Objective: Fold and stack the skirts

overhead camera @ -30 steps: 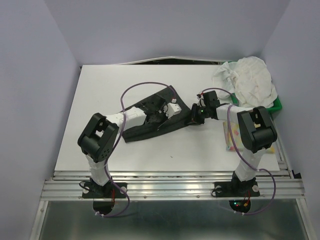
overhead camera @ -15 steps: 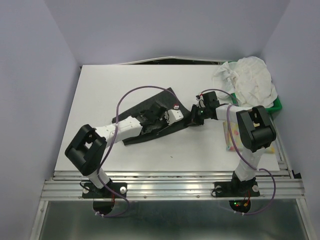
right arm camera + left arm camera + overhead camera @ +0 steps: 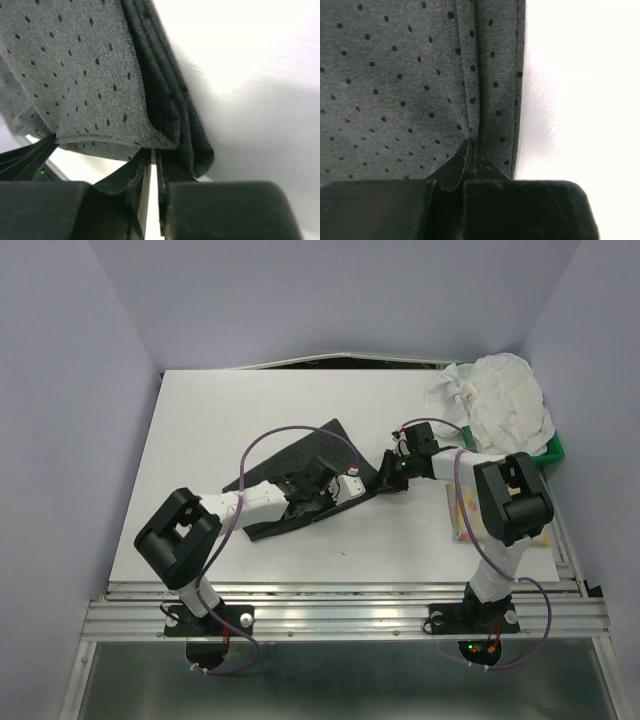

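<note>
The charcoal skirt (image 3: 315,445) lies mid-frame on the bench (image 3: 200,440), its near edge pinched by the closed left hand (image 3: 470,151) and, seemingly, the right hand (image 3: 152,161); thin grips could slip, undoing the fold.

I've got the top view looking down from above and behind the arm bases (image 3: 210,618), whole table (image 3: 200,420) in frame. Both wrist views sit low, pressed right up against the dark speckled skirt (image 3: 320,445); all three share that cloth.
</note>
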Motion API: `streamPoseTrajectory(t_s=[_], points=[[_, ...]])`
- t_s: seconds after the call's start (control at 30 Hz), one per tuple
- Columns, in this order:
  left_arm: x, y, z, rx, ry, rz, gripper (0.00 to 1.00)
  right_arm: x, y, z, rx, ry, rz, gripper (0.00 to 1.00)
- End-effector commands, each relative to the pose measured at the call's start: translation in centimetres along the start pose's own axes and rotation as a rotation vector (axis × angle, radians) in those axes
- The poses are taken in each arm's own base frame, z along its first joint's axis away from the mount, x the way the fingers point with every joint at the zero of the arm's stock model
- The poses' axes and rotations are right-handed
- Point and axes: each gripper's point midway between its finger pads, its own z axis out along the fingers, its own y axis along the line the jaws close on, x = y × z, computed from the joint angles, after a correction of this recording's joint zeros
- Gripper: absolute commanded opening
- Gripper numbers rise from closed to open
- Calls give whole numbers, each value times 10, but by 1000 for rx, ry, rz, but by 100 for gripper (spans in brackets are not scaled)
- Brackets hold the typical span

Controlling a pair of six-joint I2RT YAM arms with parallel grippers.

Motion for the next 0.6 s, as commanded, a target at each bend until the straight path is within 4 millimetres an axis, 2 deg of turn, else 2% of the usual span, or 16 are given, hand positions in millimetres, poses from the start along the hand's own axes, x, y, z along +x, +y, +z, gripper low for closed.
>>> streamPoseTrajectory(t_s=[0.0,0.13,0.27,0.33,0.37,0.47,0.53,0.57], points=[[10,-20,12,74,33,-22,0,-21,11,-27,46,-74,-58,17],[7,-26,20,112,40,-46,0,-36,20,-57,51,-144,-50,29],[-11,-22,16,110,-5,-59,0,-39,10,-70,101,-186,-18,31],[-20,-16,13,87,-27,-58,0,-34,-4,-65,149,-174,10,33],[-21,-15,13,81,-26,-54,0,-33,-11,-64,161,-164,27,37],[-20,-11,12,64,-19,-25,6,-26,-26,-54,177,-123,47,40],[-20,-8,9,47,-25,-12,8,-29,-31,-48,190,-125,35,40],[-21,-7,8,46,-27,-2,8,-35,-40,-42,206,-129,35,40]])
